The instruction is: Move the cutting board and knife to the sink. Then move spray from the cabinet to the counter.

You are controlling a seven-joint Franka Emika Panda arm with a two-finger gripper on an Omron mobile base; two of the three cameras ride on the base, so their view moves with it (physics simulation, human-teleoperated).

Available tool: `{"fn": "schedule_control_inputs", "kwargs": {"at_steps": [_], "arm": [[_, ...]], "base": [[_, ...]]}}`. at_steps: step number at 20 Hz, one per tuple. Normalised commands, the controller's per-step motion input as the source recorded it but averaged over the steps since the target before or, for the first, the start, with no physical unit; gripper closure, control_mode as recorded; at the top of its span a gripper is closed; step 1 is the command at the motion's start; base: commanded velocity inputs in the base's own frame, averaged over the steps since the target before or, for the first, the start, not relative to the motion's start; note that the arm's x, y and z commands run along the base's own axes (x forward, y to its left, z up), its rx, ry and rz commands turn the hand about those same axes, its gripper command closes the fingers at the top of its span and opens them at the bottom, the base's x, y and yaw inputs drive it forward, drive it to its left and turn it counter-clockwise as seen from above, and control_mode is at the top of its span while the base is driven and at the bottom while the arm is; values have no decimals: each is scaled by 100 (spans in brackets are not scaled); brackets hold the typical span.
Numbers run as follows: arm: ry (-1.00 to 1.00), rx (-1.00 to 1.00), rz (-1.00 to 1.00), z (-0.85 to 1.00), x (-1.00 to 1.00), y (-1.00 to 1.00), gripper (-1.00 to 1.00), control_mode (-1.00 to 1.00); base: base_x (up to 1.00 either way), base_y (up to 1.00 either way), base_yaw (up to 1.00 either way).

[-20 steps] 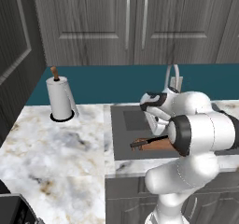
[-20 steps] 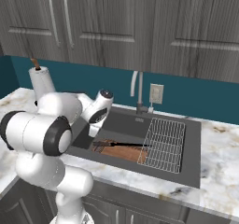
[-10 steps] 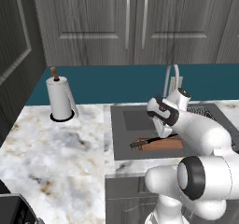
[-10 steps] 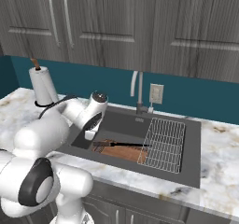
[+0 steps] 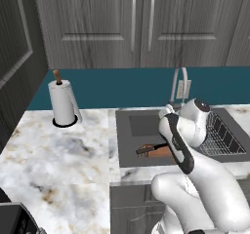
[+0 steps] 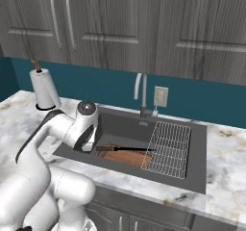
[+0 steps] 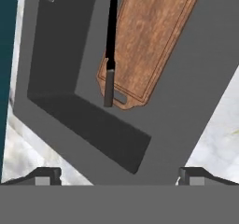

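The claw (image 7: 119,176) hangs over the near edge of the sink (image 7: 60,55) with its two tips wide apart, and it holds nothing. Right in front of it, down on the sink floor, lies the cutting board (image 7: 147,41), with its small handle hole at the end closest to the claw. The knife (image 7: 111,45) lies along one long side of the board, handle toward the claw and blade pointing away, so both long things run straight out from the claw. That part of the job looks done, because board and knife are already in the sink. The next thing to fetch is the spray, and I cannot find it or an open shelf in these pictures, so I think the robot must turn or drive away from the sink to reach it. In the right base view the arm bends low over the left side of the sink, and it will need to lift up before it swings so it does not bump the sink wall. Next to the board is a wire rack (image 6: 169,148) on the right side of the sink. Behind the sink stands the faucet (image 6: 142,96), close to a wall plug (image 6: 160,97). Farther left on the counter (image 5: 58,150) stands a paper towel roll (image 5: 62,103), well apart from the sink. At the back are closed grey cupboard doors (image 5: 141,23).
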Motion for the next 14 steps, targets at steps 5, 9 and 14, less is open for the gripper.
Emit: {"fn": "schedule_control_inputs", "kwargs": {"at_steps": [5, 9, 14], "arm": [[-1, -18, 17, 54, -55, 0, -100, -100], [-1, -23, 24, 52, -56, 0, -100, -100], [-4, -21, 33, 47, -56, -3, -100, -100]], "base": [[0, 0, 0], [0, 0, 0], [0, 0, 0]]}}
